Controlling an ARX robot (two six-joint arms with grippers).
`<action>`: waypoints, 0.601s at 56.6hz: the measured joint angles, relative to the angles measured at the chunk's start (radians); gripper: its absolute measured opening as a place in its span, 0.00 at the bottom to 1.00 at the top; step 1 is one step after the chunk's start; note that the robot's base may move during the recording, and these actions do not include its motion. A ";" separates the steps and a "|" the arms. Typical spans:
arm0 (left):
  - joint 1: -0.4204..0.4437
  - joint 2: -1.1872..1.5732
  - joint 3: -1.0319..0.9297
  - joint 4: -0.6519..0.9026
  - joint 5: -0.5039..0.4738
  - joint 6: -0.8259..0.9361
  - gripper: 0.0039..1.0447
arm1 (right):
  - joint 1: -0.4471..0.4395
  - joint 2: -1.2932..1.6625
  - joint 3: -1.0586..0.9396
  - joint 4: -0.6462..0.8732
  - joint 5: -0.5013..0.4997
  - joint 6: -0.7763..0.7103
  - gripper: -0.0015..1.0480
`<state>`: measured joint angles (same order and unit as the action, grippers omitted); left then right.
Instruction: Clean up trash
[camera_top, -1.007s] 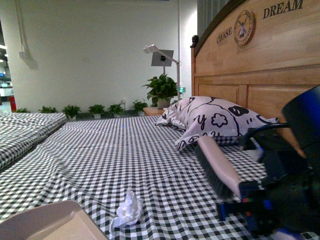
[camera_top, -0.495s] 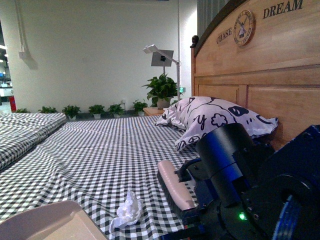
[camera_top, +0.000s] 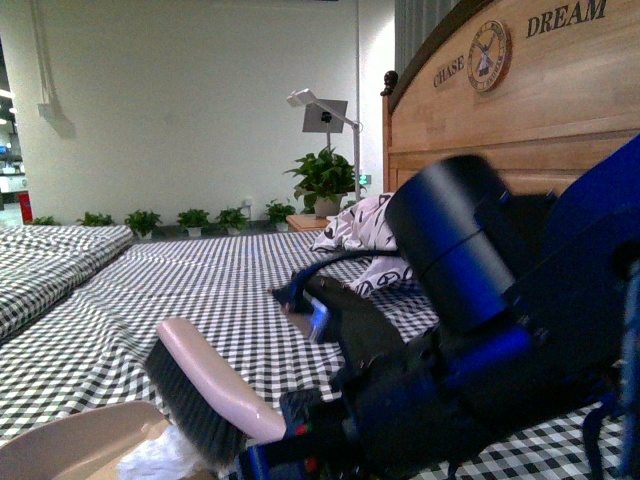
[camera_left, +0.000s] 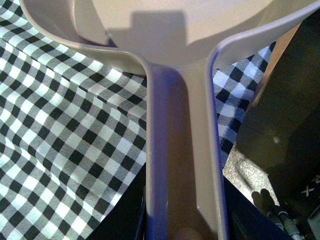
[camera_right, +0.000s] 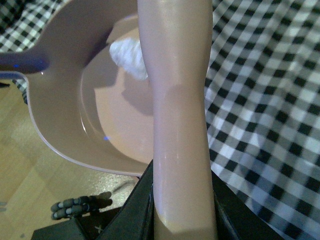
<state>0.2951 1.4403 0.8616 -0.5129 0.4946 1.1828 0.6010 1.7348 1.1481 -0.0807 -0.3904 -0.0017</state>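
Note:
The trash (camera_right: 129, 56), a small crumpled white wad, lies inside the beige dustpan (camera_right: 100, 120) near its open mouth, half hidden by the brush. In the front view the trash (camera_top: 160, 460) shows under the dark bristles of the pink-backed brush (camera_top: 215, 385), at the lip of the dustpan (camera_top: 60, 455). My right gripper (camera_right: 182, 210) is shut on the brush handle (camera_right: 177, 125). My left gripper (camera_left: 184, 220) is shut on the dustpan handle (camera_left: 182, 150), holding the pan at the bed's near edge.
The black-and-white checked sheet (camera_top: 200, 290) covers the bed. A patterned pillow (camera_top: 365, 225) leans against the wooden headboard (camera_top: 530, 110), mostly hidden behind my right arm (camera_top: 480, 330). Wooden floor (camera_right: 30, 175) lies below the pan.
My right arm has swung left across the bed with the brush. The wad, which lay on the sheet beside the pan, now sits in the dustpan under the bristles.

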 joint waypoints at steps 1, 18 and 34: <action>0.000 0.000 0.000 0.000 0.000 0.000 0.25 | -0.005 -0.006 0.000 -0.002 0.002 0.000 0.19; 0.000 0.000 0.000 0.000 0.000 0.002 0.25 | -0.168 -0.056 -0.060 0.044 0.130 -0.011 0.19; 0.004 -0.069 -0.105 0.364 0.119 -0.222 0.25 | -0.340 -0.225 -0.177 0.160 0.156 -0.016 0.19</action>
<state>0.2993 1.3712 0.7570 -0.1486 0.6136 0.9604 0.2611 1.5097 0.9710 0.0792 -0.2344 -0.0181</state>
